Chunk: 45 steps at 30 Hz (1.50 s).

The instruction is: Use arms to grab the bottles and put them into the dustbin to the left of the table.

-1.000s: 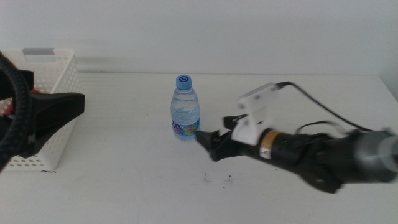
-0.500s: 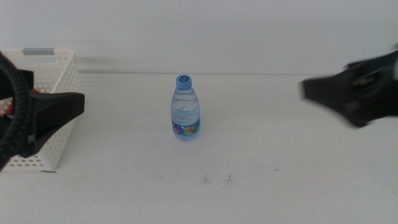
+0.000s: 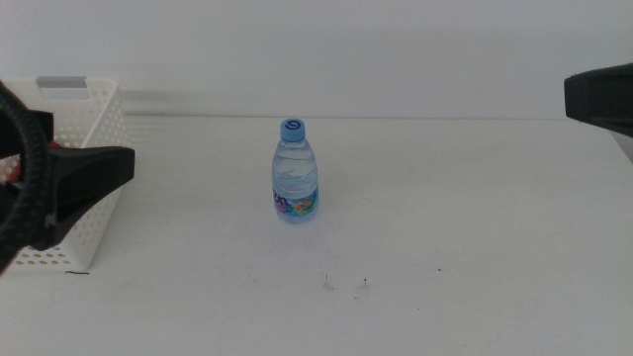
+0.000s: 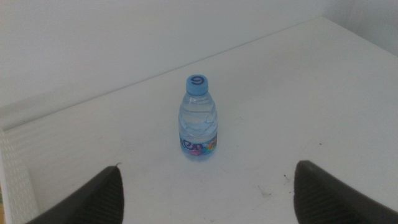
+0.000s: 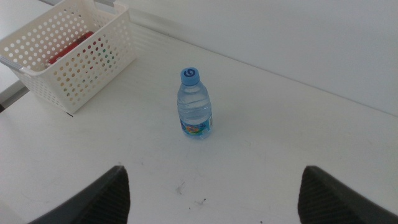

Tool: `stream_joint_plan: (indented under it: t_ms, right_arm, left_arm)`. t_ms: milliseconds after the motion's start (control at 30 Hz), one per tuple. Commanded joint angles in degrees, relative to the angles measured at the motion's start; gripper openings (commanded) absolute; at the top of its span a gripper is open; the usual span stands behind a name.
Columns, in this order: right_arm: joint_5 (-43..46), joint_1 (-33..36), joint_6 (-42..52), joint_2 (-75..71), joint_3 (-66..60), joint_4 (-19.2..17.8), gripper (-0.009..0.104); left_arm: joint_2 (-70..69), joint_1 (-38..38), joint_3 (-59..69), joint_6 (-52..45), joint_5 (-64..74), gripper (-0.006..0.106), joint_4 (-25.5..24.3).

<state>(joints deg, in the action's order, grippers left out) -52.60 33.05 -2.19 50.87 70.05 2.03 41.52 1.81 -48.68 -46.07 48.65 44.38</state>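
A small clear water bottle (image 3: 295, 173) with a blue cap is seen standing upright near the middle of the white tabletop (image 3: 475, 227), free of any grip. The white perforated basket (image 3: 84, 138) is set at the left edge of the tabletop, well apart from the bottle. Something red is glimpsed through the basket's holes in the right wrist view (image 5: 68, 46), so at least one item is judged to be already inside; what it is cannot be told for certain.

The left hand (image 4: 205, 190) is held beside the basket, pointed toward the bottle, with its two jaws spread wide and nothing between them. The right hand (image 5: 211, 190) is held high at the far right of the scene, also spread wide and empty; in the middle view only a dark part of it (image 3: 598, 96) is shown at the right edge.

The step in hand is judged to be the approach to the last bottle left on the tabletop. The next move calls for one hand to be lowered to the bottle's body, the jaws brought to either side of it and closed below the cap. A push against the upright bottle should be avoided, since it may be toppled easily.
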Motion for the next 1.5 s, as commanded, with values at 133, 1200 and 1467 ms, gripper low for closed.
stream_joint_plan:
  t_ms: [133,1200,1467]
  right_arm:
    - [-0.16,0.12,0.49,-0.08,0.43,-0.25,0.091]
    - [-0.05,0.12,0.49,-0.08,0.43,-0.35,0.091]
    - [-0.05,0.12,0.49,-0.08,0.43,-0.35,0.091]
  left_arm:
    - [-0.20,-0.15,-0.27,1.71,-1.42,0.094,2.61]
    - [5.23,-37.26,38.93,45.01,-72.22,0.094,-36.87]
    - [11.25,-37.26,38.93,44.50,-75.13,0.094,-43.72]
